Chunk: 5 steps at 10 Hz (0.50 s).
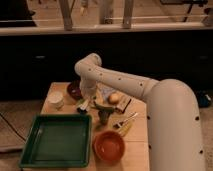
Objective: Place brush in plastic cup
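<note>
The gripper hangs low over the middle of the table, at the end of the arm that bends down from above, and its jaws are closed. The brush sits right at the gripper's tip, black head and pale handle just beyond the far rim of the tray. Whether the jaws pinch it or only touch it cannot be told. Its long axis seems slanted rather than upright. The cup stands near, to the gripper's left, with 1 dark bowl just behind the gap between them. The coming move likely turns on that leftward offset: lift, carry left, lower into the cup.
</note>
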Tool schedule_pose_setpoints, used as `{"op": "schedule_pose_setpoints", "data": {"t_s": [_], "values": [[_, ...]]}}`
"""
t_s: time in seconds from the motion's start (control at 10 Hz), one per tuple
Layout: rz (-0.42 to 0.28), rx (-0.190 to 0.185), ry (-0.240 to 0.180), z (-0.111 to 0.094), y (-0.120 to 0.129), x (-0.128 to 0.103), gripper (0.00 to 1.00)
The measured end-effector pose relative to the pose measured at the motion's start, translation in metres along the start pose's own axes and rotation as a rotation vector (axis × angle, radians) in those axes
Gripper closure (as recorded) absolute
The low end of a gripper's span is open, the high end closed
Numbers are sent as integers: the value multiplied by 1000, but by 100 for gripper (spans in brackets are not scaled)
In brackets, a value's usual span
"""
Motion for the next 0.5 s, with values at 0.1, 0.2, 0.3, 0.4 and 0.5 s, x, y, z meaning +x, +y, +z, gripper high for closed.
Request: {"op": "schedule_pose_setpoints", "data": {"t_s": [0.1,0.2,0.3,0.4,0.5], "values": [[7,-2,-1,1,-3,0,100],[12,-2,-1,1,-3,1,100],[36,-7,-1,2,-2,3,100],[51,-10,-1,3,-4,4,100],[60,-10,1,4,-6,4,100]]}}
